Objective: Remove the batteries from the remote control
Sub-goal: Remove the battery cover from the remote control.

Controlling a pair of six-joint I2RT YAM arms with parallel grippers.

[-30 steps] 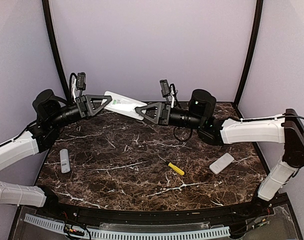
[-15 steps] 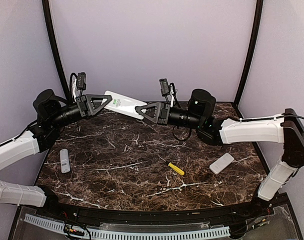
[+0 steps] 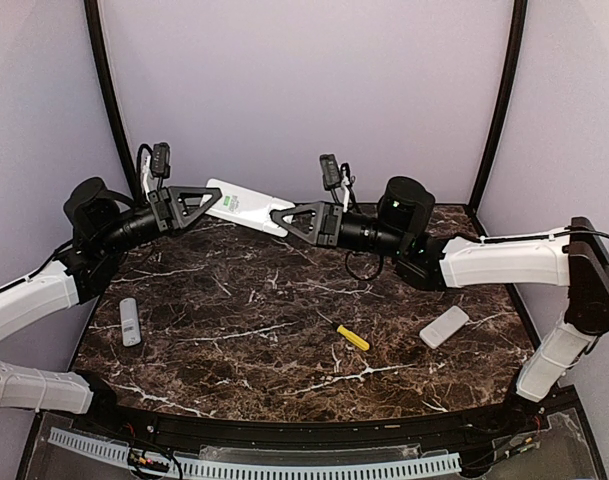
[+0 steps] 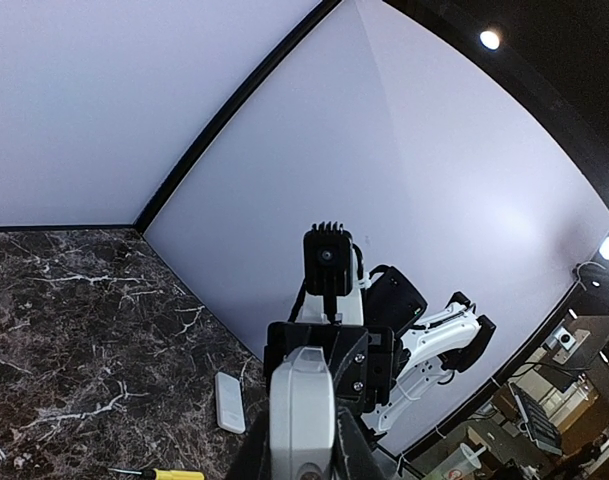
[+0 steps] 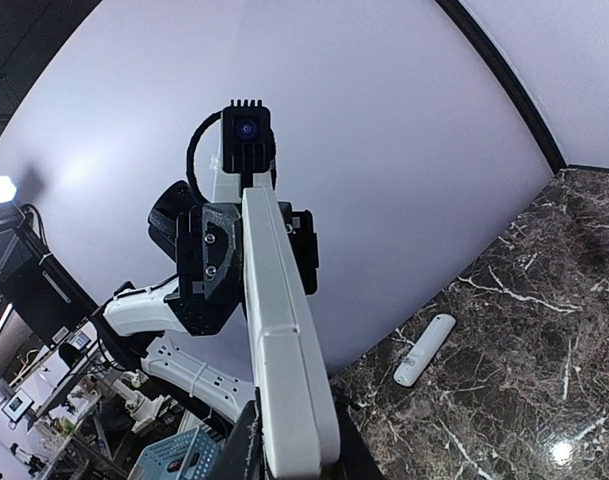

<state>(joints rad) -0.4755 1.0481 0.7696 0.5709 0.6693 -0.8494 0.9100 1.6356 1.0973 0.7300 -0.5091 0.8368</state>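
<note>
A long white remote control (image 3: 246, 208) with a green label is held in the air above the table's back edge, between both grippers. My left gripper (image 3: 216, 200) is shut on its left end and my right gripper (image 3: 281, 219) is shut on its right end. In the left wrist view the remote (image 4: 302, 415) runs straight away from the camera, between the jaws. In the right wrist view the remote (image 5: 281, 360) shows edge-on between the jaws. No batteries are in view.
A small white remote (image 3: 130, 321) lies at the table's left and also shows in the right wrist view (image 5: 424, 349). Another white remote (image 3: 444, 326) lies at the right and shows in the left wrist view (image 4: 229, 401). A yellow-handled screwdriver (image 3: 346, 334) lies mid-table.
Both grippers and the held remote have shifted very slightly left and up. Nothing else has moved.
</note>
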